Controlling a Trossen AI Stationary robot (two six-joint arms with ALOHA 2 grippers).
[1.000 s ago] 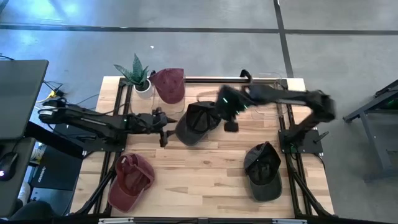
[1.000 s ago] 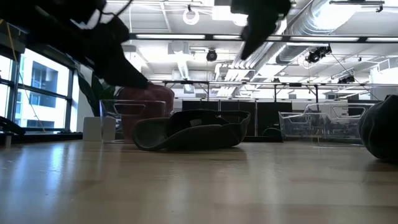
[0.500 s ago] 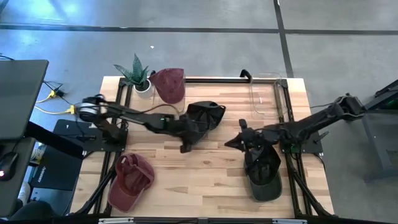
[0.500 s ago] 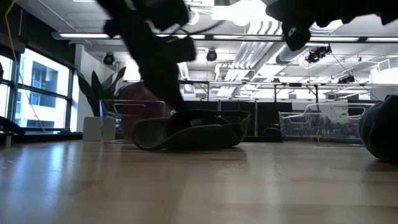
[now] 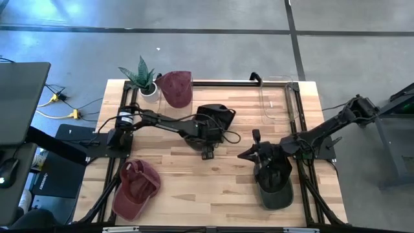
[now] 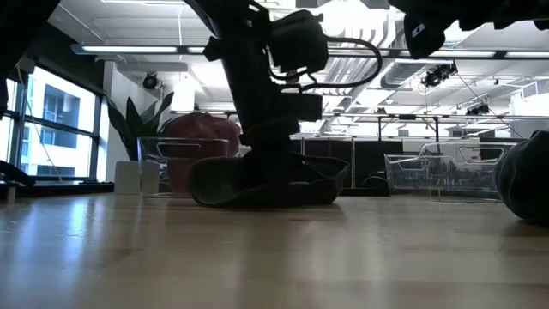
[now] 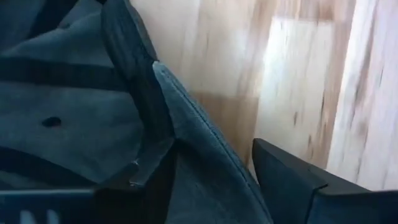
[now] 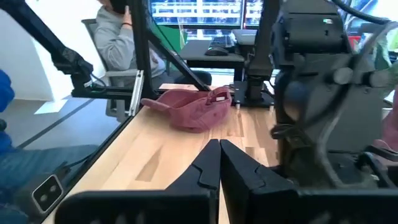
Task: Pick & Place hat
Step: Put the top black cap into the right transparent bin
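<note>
My left gripper (image 5: 208, 150) at frame centre, fingers astride black hat (image 5: 210, 123); grasp unclear. Right gripper (image 5: 244, 155) clenched, centre-right. No legible writing.

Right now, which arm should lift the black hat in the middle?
Left. The left gripper is already down on the black hat, its brim between the open fingers. The right gripper is shut, beside the dark hat near the right edge.
</note>
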